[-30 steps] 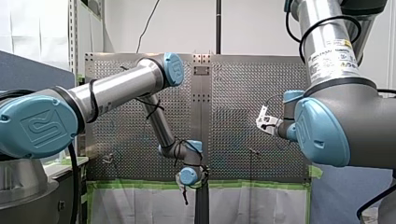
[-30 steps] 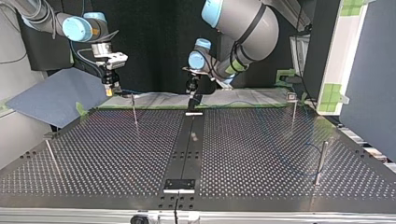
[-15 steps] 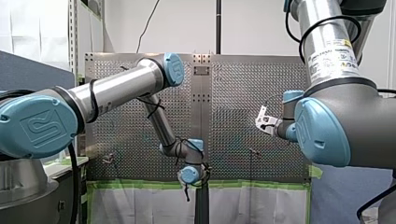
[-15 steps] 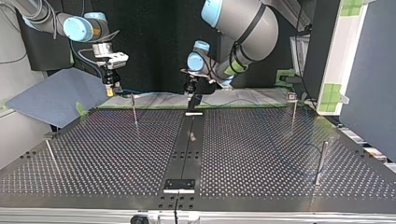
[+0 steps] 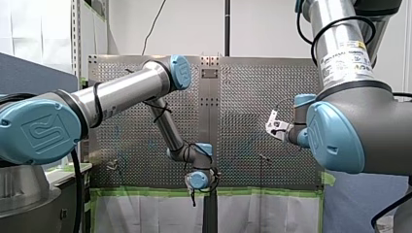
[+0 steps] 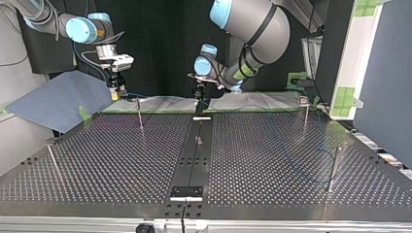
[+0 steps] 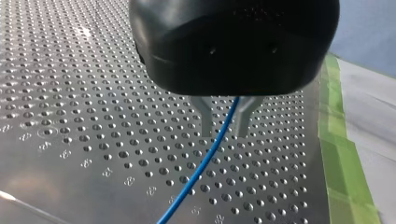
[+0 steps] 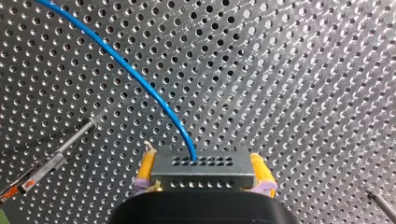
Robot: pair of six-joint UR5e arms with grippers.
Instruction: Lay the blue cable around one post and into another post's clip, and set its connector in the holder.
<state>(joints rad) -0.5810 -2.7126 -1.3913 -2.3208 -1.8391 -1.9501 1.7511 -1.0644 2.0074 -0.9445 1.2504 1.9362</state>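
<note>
Front view: my left gripper (image 5: 193, 198) hangs at lower centre, slightly higher and further right than 1 s ago. My right gripper (image 5: 274, 127) is unchanged at centre right.
Top view: both grippers are at the far edge of the perforated table (image 6: 272, 160), barely shifted.
Left wrist view: 2 metal fingers (image 7: 206, 120) stand apart, with the blue cable (image 7: 201, 168) running loosely between them.
Right wrist view: yellow pads (image 8: 145, 168) are clenched on the grey connector (image 8: 203, 169), and the cable arcs away ahead.
</note>
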